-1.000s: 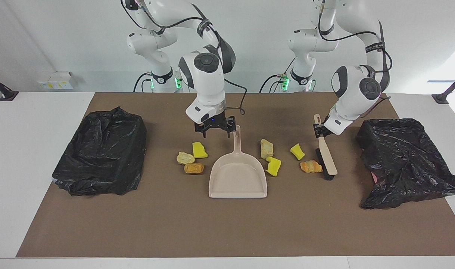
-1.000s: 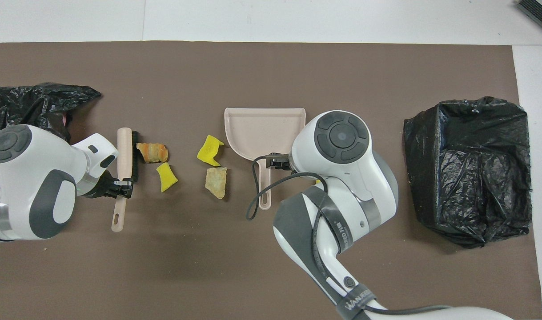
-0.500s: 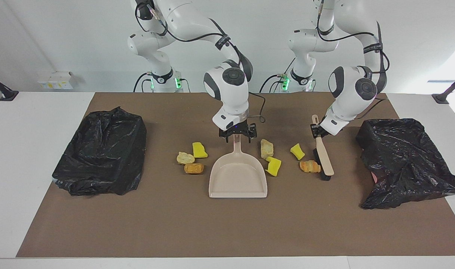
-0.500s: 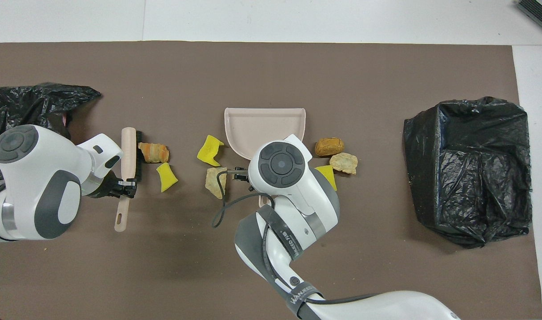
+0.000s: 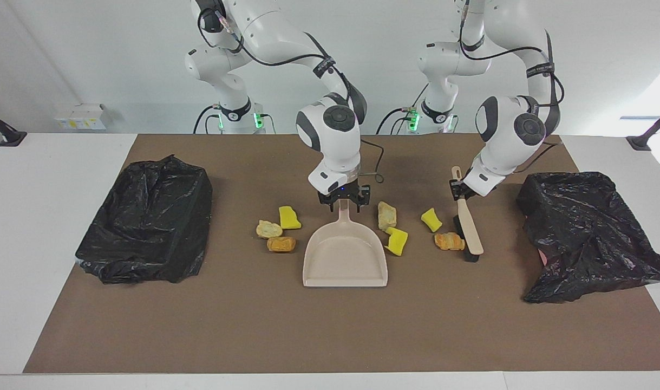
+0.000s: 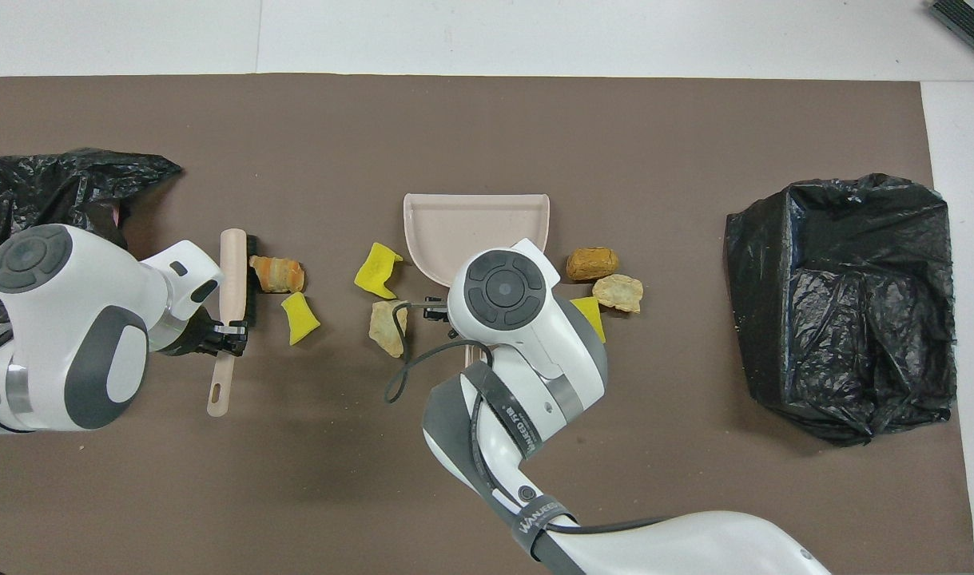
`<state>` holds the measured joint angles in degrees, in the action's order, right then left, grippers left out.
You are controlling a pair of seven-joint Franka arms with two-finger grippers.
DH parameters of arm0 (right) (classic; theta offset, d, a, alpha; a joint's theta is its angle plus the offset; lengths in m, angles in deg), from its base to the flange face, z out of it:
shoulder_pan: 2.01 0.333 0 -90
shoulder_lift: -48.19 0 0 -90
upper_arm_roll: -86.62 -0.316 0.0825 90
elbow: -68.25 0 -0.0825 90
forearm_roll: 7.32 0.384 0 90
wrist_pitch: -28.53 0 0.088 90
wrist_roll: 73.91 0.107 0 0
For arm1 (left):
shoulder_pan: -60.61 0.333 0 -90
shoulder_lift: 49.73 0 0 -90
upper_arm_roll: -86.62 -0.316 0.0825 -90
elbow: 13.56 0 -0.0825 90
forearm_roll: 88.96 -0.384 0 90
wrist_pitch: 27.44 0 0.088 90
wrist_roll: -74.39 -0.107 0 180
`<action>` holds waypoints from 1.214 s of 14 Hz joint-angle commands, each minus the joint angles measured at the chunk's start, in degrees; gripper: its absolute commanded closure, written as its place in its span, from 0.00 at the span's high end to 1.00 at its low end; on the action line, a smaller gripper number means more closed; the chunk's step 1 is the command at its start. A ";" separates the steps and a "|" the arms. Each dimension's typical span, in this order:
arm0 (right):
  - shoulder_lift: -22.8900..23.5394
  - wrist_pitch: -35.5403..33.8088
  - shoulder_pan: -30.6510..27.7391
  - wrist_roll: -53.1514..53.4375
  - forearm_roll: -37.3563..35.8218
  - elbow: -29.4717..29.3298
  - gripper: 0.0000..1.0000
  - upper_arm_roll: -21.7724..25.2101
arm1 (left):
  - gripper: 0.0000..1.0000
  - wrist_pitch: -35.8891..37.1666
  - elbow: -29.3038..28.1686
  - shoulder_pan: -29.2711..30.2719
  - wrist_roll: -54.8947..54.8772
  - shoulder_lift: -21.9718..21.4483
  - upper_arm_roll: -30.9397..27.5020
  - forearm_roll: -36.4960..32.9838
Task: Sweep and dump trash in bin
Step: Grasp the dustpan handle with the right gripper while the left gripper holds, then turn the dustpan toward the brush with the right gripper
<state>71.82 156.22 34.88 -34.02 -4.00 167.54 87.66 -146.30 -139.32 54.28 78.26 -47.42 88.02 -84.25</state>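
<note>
A beige dustpan point(image 5: 345, 262) point(image 6: 475, 220) lies mid-table, handle toward the robots. My right gripper point(image 5: 344, 205) is low over that handle, open, one jaw on each side of it. My left gripper point(image 5: 459, 189) point(image 6: 229, 329) is shut on the beige brush point(image 5: 470, 230) point(image 6: 232, 271), whose bristles rest against an orange crusty lump point(image 5: 450, 241) point(image 6: 276, 273). Several more trash scraps lie on both sides of the pan, among them a yellow sponge point(image 5: 396, 240) point(image 6: 377, 270) and a tan lump point(image 5: 386, 215). The black-lined bin point(image 5: 145, 227) point(image 6: 842, 303) stands at the right arm's end.
A crumpled black bag point(image 5: 584, 233) point(image 6: 55, 184) lies at the left arm's end of the brown mat point(image 5: 330, 336). White table shows around the mat. The right arm's wrist hides the dustpan handle in the overhead view.
The right gripper swung from beside the dustpan handle to over it and lowered around it. The left gripper nudged the brush and the orange lump slightly toward the dustpan.
</note>
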 commanded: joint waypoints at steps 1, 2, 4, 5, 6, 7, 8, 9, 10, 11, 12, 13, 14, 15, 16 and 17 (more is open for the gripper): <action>0.10 -0.33 -0.59 -2.52 -0.15 -0.85 0.00 -0.16 | 0.00 -0.41 -0.01 -0.87 -0.71 0.25 -0.61 0.21; 0.02 -0.59 -0.50 -3.06 -0.15 -0.85 0.00 -0.08 | 0.00 -0.23 -0.01 -0.87 -0.71 0.16 -0.61 0.21; -0.51 -1.47 -1.12 -4.72 -1.29 -0.94 0.00 0.01 | 0.00 -0.23 -0.10 -0.87 -0.62 0.16 -0.52 0.21; -1.38 -2.52 -1.29 -5.86 -1.29 -0.94 0.00 0.27 | 0.00 -0.23 -0.10 -1.31 -0.53 0.07 -0.61 0.21; -3.04 -3.92 -1.90 -8.22 -1.03 -0.94 0.00 0.36 | 0.00 -0.23 -0.10 -1.57 -0.53 0.07 -0.61 0.21; -4.54 -5.76 -2.87 -12.60 -0.86 -0.76 0.00 0.28 | 0.00 -0.23 -0.10 -1.66 -0.53 0.07 -0.52 0.21; -6.47 -9.26 -3.31 -17.08 -0.42 -0.76 0.00 0.28 | 0.00 -0.23 -0.18 -1.66 -0.44 0.07 -0.52 0.21; -8.49 -12.78 -3.58 -22.34 -0.41 -0.59 0.00 0.45 | 0.00 -0.23 -0.19 -1.66 -0.27 0.07 -0.52 0.21; -10.42 -15.77 -4.01 -27.53 -1.02 -0.24 0.00 0.45 | 0.00 -0.23 -0.27 -1.84 0.08 -0.02 -0.35 0.21; -12.10 -17.98 -4.63 -34.37 -1.46 0.37 0.00 0.54 | 0.00 -0.49 -1.06 -2.88 0.35 -0.45 -0.44 0.30; -13.07 -19.13 -5.77 -41.75 -1.64 0.64 0.00 0.54 | 0.00 -0.75 -1.93 -3.59 0.52 -0.72 -0.44 0.30; -13.25 -19.75 -6.82 -50.35 -2.25 0.73 0.00 0.45 | 0.00 -0.67 -2.20 -3.77 1.22 -1.07 -0.44 0.30; -13.34 -18.97 -7.09 -58.96 -2.69 1.60 0.00 0.54 | 0.00 -0.76 -2.82 -4.12 2.79 -1.33 -0.35 0.39; -13.43 -18.62 -7.97 -67.31 -2.87 2.31 0.00 0.54 | 0.00 -0.76 -3.43 -5.60 4.29 -1.86 -0.44 0.39; -13.43 -18.18 -9.37 -75.49 -3.48 3.01 0.00 0.54 | 0.00 -0.93 -3.70 -5.88 5.70 -1.95 -0.35 0.39; -13.52 -16.44 -10.60 -82.62 -3.66 4.06 0.00 0.45 | 0.00 -1.02 -3.88 -6.40 6.41 -1.95 -0.35 0.39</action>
<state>59.05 136.94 26.75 -102.70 -6.65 168.80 88.69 -146.30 -140.78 49.63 82.51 -47.71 88.23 -84.25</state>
